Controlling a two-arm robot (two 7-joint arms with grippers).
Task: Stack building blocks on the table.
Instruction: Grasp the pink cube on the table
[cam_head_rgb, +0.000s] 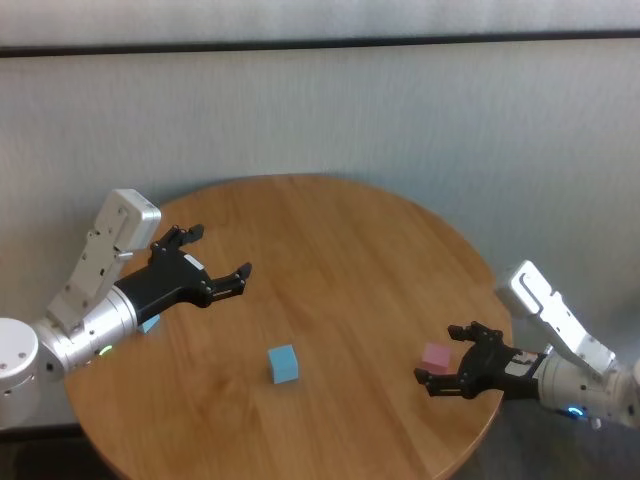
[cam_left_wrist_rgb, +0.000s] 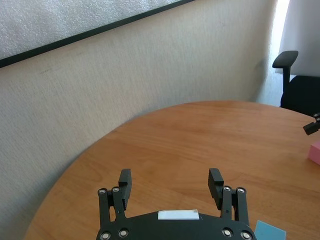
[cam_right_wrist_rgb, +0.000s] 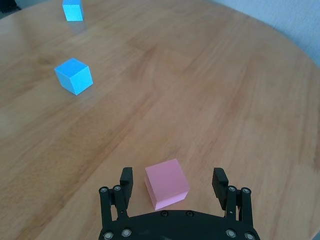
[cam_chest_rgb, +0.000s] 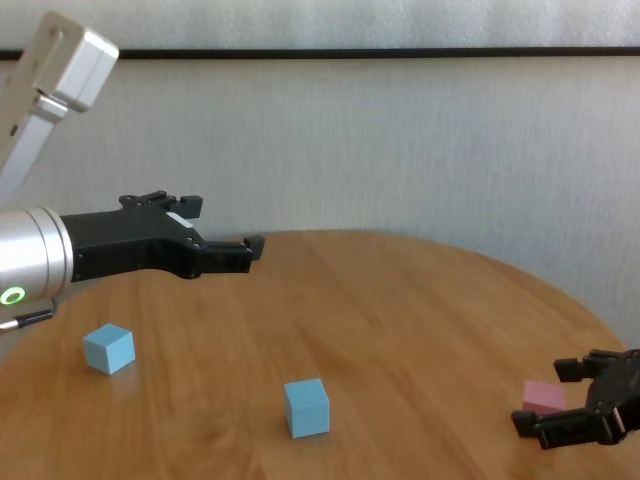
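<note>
A pink block (cam_head_rgb: 436, 358) sits on the round wooden table (cam_head_rgb: 350, 250) near its front right edge. My right gripper (cam_head_rgb: 438, 353) is open with its jaws on either side of the pink block (cam_right_wrist_rgb: 167, 183), apart from it. A light blue block (cam_head_rgb: 283, 364) stands at the front middle, and it also shows in the right wrist view (cam_right_wrist_rgb: 74, 75). A second light blue block (cam_head_rgb: 150, 323) lies at the left edge, partly hidden under my left arm. My left gripper (cam_head_rgb: 220, 252) is open and empty, held above the table's left side.
A pale wall runs behind the table. A black office chair (cam_left_wrist_rgb: 295, 85) stands beyond the table's right side. The table's rim (cam_head_rgb: 480, 430) is just under my right wrist.
</note>
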